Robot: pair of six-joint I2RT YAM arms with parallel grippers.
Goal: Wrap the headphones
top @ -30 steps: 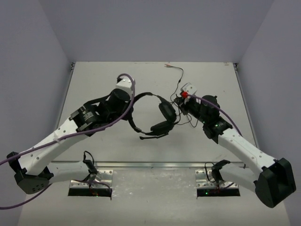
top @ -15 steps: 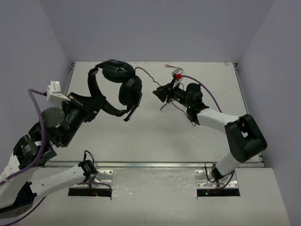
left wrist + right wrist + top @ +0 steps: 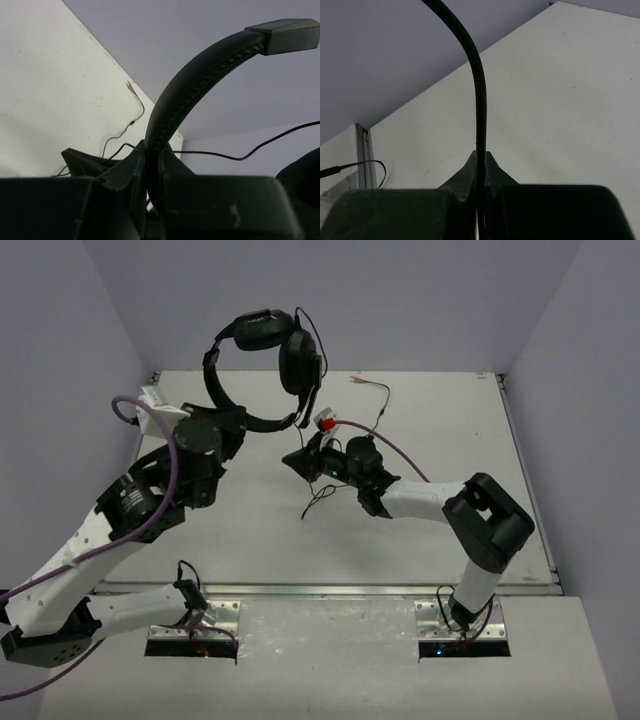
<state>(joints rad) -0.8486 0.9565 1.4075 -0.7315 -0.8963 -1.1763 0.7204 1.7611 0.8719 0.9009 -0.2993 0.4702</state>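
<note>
We log the left hand [image 3: 238, 422] clenched on the headband [image 3: 190, 80]. It holds the headphones [image 3: 297, 358] aloft over the counter [image 3: 450, 410], toward 11 o'clock. At 6 o'clock of the earcups, the right hand [image 3: 298, 462] is pinched shut on the thin cable [image 3: 479, 100].

White-and-black arms [image 3: 415, 500], purple cables [image 3: 176, 455]

The headphones [image 3: 262, 360], held high over the table's [image 3: 470, 420] far-left part by the left claw [image 3: 234, 422], fill that airspace, and their cable [image 3: 479, 100], strung down to the right claw [image 3: 297, 462] at mid-table, bars any pass between the two claws. Slack cable lies looped on the table just beside the right claw, and the right arm [image 3: 480, 520] crosses the near-right. The far-right corner and the near-centre strip lie open.
</note>
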